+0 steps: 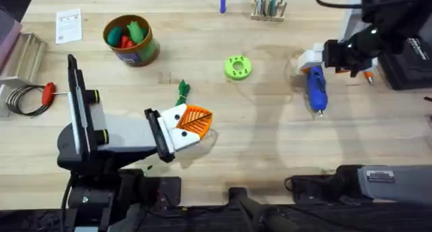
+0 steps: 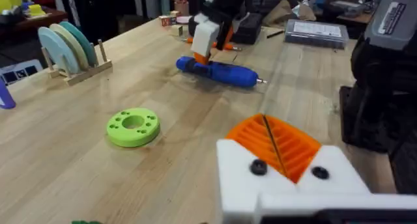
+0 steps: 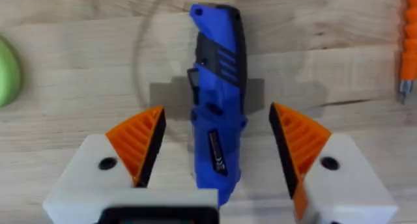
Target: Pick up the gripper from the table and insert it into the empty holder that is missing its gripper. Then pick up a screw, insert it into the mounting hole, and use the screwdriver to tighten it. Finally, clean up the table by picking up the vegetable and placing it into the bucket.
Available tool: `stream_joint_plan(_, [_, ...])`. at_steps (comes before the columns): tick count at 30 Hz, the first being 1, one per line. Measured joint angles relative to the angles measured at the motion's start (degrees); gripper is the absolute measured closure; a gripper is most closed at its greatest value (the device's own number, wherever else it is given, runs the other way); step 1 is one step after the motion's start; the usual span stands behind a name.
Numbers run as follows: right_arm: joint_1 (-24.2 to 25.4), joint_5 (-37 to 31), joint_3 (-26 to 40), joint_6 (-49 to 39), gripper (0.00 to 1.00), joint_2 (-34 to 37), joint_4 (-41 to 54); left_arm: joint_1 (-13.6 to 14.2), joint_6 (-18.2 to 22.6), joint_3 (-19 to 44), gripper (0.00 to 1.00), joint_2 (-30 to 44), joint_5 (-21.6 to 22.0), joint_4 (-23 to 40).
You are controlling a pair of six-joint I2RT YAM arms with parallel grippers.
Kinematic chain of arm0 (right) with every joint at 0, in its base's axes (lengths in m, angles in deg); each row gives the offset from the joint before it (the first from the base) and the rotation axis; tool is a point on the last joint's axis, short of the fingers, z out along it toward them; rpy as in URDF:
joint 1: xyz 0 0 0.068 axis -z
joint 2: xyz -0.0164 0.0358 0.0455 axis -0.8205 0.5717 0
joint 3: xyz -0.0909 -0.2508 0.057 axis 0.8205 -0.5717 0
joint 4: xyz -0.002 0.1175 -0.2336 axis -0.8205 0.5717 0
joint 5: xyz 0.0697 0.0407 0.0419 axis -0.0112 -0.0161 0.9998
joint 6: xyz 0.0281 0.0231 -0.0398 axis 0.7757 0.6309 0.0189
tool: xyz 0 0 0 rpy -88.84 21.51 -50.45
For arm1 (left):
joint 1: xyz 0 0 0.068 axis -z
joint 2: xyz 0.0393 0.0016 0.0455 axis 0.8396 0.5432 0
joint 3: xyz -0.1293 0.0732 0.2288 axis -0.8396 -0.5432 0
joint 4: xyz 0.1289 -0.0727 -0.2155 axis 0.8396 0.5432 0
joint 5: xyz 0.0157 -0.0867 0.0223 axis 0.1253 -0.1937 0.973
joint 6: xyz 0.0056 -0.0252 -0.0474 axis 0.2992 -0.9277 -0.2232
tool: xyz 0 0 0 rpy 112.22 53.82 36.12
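Bucket (image 1: 131, 40), upper left: green and red toy foods held inside. Right gripper (image 3: 218, 155) spread open astride blue screwdriver (image 3: 218, 87). Left gripper (image 1: 191, 124) closed on nothing, open tabletop (image 1: 270, 144) around it.

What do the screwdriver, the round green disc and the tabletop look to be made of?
Screwdriver: likely moulded plastic, glossy blue body with black grip ribs. Green disc: seemingly matte plastic, uniform lime colour with small holes. Table: light wood, visible grain and plank seams.

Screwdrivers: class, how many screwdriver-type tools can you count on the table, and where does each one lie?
2. The blue screwdriver lies between the right gripper's open fingers. An orange-handled screwdriver lies just beyond it, partly hidden by the arm. Others may be hidden.
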Motion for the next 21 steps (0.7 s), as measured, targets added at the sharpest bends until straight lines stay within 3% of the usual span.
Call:
stream_joint_plan(17, [0.6,0.0,5.7,-7.1,0.054,15.0,-1.9,0.0,0.0,0.0,0.995,0.0,0.0,0.0])
stream_joint_plan(19, [0.6,0.1,5.8,-7.4,0.130,15.7,-2.3,0.0,0.0,0.0,0.995,0.0,0.0,0.0])
stream_joint_plan(21, [0.6,0.0,5.9,-7.6,0.342,15.7,-2.7,0.0,0.0,0.0,0.995,0.0,0.0,0.0])
